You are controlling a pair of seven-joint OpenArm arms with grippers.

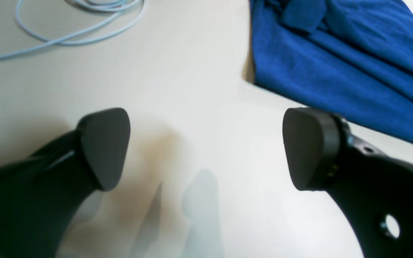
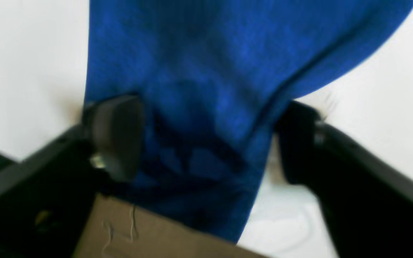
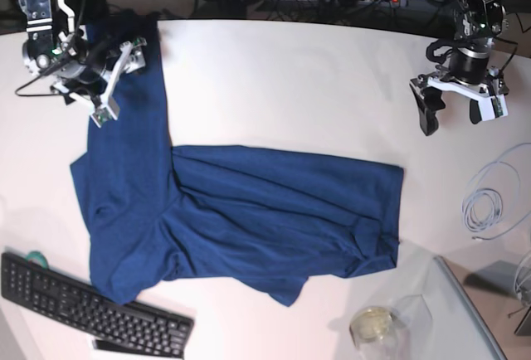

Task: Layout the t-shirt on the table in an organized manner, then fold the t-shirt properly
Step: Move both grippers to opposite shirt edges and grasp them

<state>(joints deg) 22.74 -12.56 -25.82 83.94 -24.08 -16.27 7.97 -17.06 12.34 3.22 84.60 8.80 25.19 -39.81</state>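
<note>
The dark blue t-shirt (image 3: 274,202) lies on the white table (image 3: 290,86), its body stretched across the middle. One long sleeve runs up to the far left corner. There my right gripper (image 3: 116,82) straddles the sleeve end. In the right wrist view the blue cloth (image 2: 206,71) fills the space between the parted fingers of that gripper (image 2: 206,139); a strip of white still shows beside one finger. My left gripper (image 3: 454,115) hangs open over bare table at the far right. Its wrist view shows the gripper (image 1: 206,143) empty, with the shirt's edge (image 1: 335,64) just beyond it.
A black keyboard (image 3: 91,306) lies at the front left, touching the shirt's lower corner. A pale blue cable (image 3: 485,202) coils at the right, also seen as a cable (image 1: 77,32) ahead of my left gripper. A small glass jar (image 3: 371,324) and a grey translucent tray (image 3: 465,310) sit front right.
</note>
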